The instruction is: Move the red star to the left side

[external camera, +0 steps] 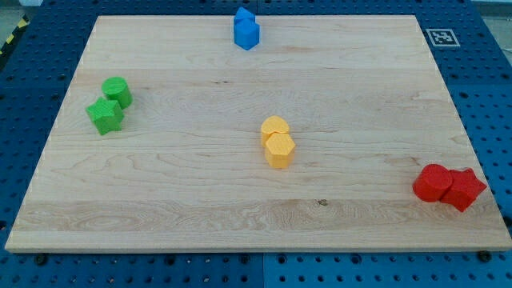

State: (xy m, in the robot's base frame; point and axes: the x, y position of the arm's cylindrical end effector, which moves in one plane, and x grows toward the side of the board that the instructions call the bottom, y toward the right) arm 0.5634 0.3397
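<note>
Red star (465, 190) sits at the near right corner of the wooden board (184, 184), close to the board's right edge and not far from its near edge. Touching it on its left is a red cylinder (433, 183), so the two red blocks form one tight pair (the star is the one further right).

Toward the middle of the board, well apart from the red pair, stand two yellow blocks pressed together: a yellow hexagonal block (280, 150) nearer to the bottom of the view and a second yellow block (274, 128), rounded and harder to make out in shape, just behind it.

On the far left side lie two green blocks, touching: a green star (106, 115) and a green cylinder (118, 90) just beyond it, both near the board's left edge.

At the far edge, a little left of centre, two blue blocks (246, 29) stand together; their exact shapes are hard to read (both look angular).

Off the board at the far right, on the blue perforated table (480, 48), a small black-and-white marker tag (442, 36) lies just beside the board's corner.

My tip does not show anywhere in the view, so its place relative to the blocks cannot be told, and my jaws cannot be reported on: the gripper itself is out of sight.
</note>
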